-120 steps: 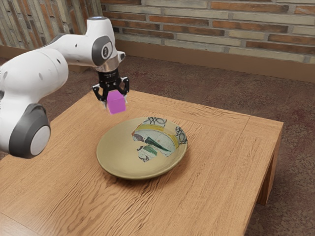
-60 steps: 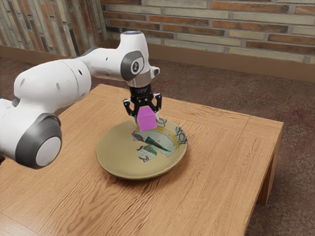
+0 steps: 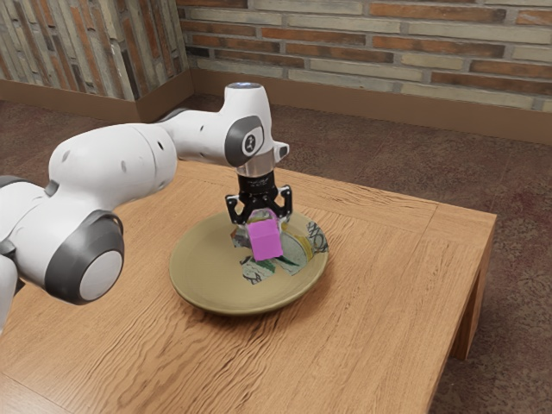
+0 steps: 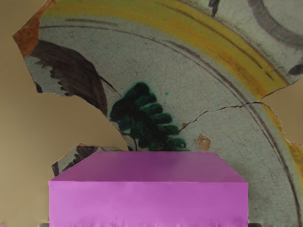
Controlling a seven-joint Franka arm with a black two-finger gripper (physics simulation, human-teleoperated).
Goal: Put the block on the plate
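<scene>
Block: The magenta, cube-shaped block (image 3: 266, 241) is held over the round, shallow tan plate (image 3: 205, 269) with its patchwork of painted fragments, inside the rim as seen from the side.

Jaws: The black two-finger gripper (image 3: 266, 229) pinches the block from two opposite sides, its body pointing down toward the dish.

Block to jaws: The block sits squarely between the fingertips, its lower part reaching below them, so it should meet the plate first.

Block to plate: The plate lies directly beneath, green leaf motif and yellow band just beside the block in the wrist view; whether the underside touches the surface cannot be told.

Arm: The white, jointed robot arm (image 3: 114, 162) reaches in from the exterior view's left above the grained wooden table (image 3: 388, 285).

Stage: Transport looks all but finished, with lowering and release ahead.

Next move: A short, straight descent seems called for, then a gentle parting of the jaws.

Risk: Let go too high, the block could tip or skid on the curved dish.
</scene>
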